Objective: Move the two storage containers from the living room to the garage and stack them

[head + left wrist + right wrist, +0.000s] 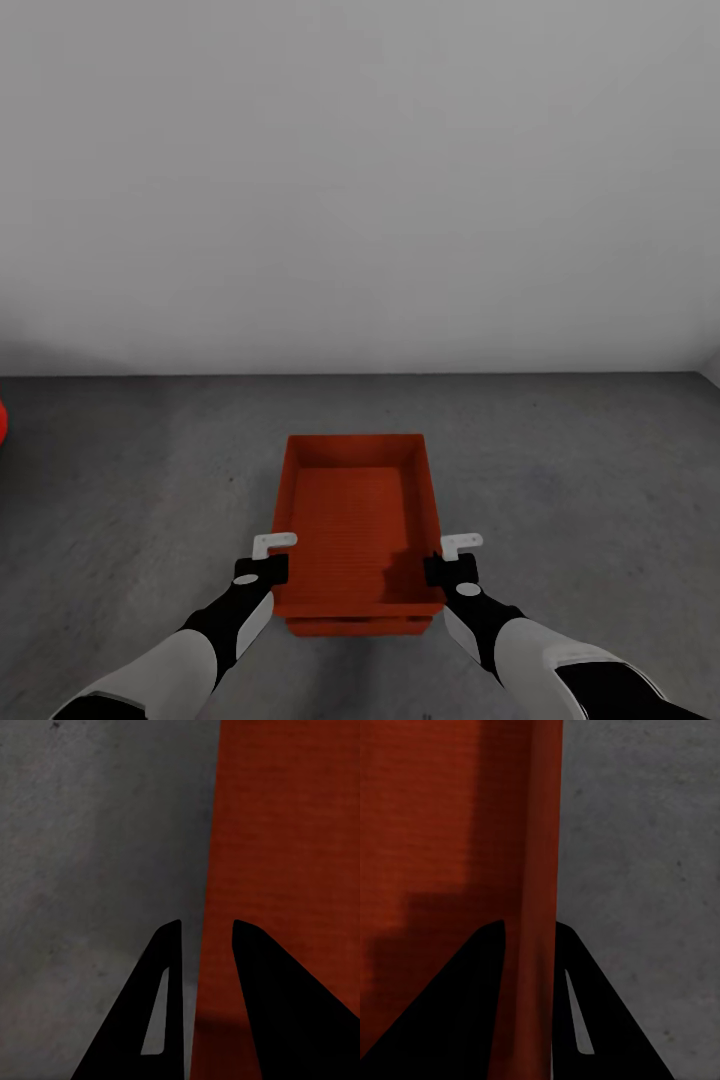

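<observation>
Two orange-red storage containers are one above the other in the garage. The upper container (355, 510) is held above the lower one (360, 627), of which a front strip shows. My left gripper (275, 562) straddles the upper bin's left wall near its front corner, and my right gripper (448, 564) straddles the right wall. In the left wrist view the gripper (207, 926) has its dark fingers on either side of the orange wall (285, 870). Seen from the right wrist, the gripper (530, 924) pinches the wall rim (536, 855), which fills the gap between its fingers.
A plain white wall (360, 200) stands behind the bins. A sliver of something red (2, 422) shows at the far left edge. Grey concrete stretches open on both sides of the bins.
</observation>
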You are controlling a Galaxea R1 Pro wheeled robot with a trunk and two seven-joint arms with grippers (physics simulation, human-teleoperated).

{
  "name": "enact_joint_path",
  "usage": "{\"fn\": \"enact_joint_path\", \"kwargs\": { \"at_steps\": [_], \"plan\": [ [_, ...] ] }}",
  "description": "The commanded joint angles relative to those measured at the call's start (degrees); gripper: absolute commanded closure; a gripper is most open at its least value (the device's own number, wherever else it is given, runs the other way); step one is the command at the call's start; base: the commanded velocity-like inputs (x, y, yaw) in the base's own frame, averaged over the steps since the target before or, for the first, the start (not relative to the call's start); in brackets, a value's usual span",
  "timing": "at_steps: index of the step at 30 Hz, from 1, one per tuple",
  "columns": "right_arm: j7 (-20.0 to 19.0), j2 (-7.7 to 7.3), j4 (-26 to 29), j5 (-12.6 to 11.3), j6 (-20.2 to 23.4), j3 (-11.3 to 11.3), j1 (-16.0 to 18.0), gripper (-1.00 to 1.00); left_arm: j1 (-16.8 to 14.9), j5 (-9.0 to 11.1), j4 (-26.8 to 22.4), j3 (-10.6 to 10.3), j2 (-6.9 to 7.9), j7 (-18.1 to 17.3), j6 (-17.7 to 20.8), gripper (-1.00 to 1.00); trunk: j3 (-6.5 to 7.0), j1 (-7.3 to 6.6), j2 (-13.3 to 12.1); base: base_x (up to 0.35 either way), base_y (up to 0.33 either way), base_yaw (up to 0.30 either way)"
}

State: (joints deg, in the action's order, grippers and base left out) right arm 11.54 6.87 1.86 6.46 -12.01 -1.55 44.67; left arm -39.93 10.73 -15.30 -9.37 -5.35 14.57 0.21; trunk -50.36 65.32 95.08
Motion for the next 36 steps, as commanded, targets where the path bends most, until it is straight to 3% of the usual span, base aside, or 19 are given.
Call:
{"fn": "enact_joint_path", "kwargs": {
  "at_steps": [1,17,25,36],
  "plan": [
    [0.2,0.25,-0.2,0.8,0.1,0.5,0.0,1.00,-0.1,-0.6,-2.8,1.6,-0.01,2.2,-0.8,1.00,-0.23,0.22,0.4,0.000,0.000,0.000],
    [0.2,0.25,-0.2,0.8,0.1,0.5,0.0,1.00,-0.1,-0.6,-2.9,1.6,0.05,2.2,-0.9,1.00,-3.10,3.73,6.9,0.000,0.000,0.000],
    [0.2,0.25,-0.2,0.8,0.1,0.5,0.0,1.00,-0.1,-0.6,-2.9,1.6,0.03,2.2,-0.9,1.00,-3.10,3.73,6.9,0.000,0.000,0.000],
    [0.2,0.25,-0.1,0.8,0.1,0.5,0.0,1.00,-0.1,-0.6,-2.8,1.6,0.00,2.2,-0.9,1.00,-5.08,6.15,11.3,0.000,0.000,0.000]
  ]
}}
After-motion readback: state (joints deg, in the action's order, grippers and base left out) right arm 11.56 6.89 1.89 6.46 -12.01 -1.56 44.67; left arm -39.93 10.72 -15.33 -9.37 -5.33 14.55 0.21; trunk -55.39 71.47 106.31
